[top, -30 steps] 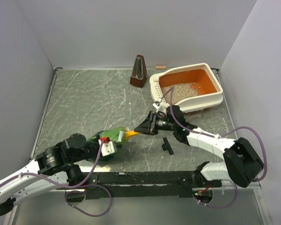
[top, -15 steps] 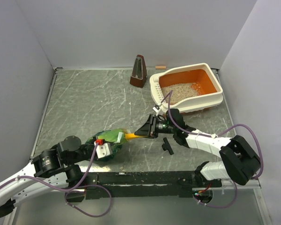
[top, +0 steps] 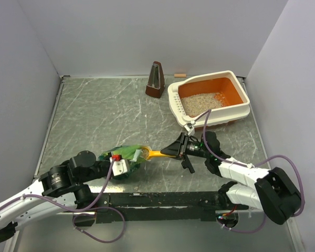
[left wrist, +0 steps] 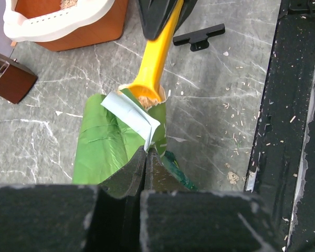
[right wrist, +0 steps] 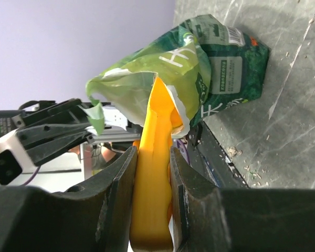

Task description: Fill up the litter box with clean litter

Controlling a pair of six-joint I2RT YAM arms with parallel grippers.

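Note:
The litter box stands at the back right, cream outside and orange inside, with pale clean litter on its floor; its corner shows in the left wrist view. A crinkly green bag lies near the front left. My left gripper is shut on the bag's edge. My right gripper is shut on the handle of a yellow scoop, whose head is inside the bag's mouth. In the right wrist view the scoop runs between the fingers into the bag.
A dark brown metronome stands at the back beside the litter box. A small black T-shaped part lies on the table by the right gripper. Spilled granules lie near the black front rail. Walls close in three sides.
My right gripper has moved to the right and turned slightly, drawing the scoop's head back toward the bag's mouth. The left gripper keeps its hold on the bag.

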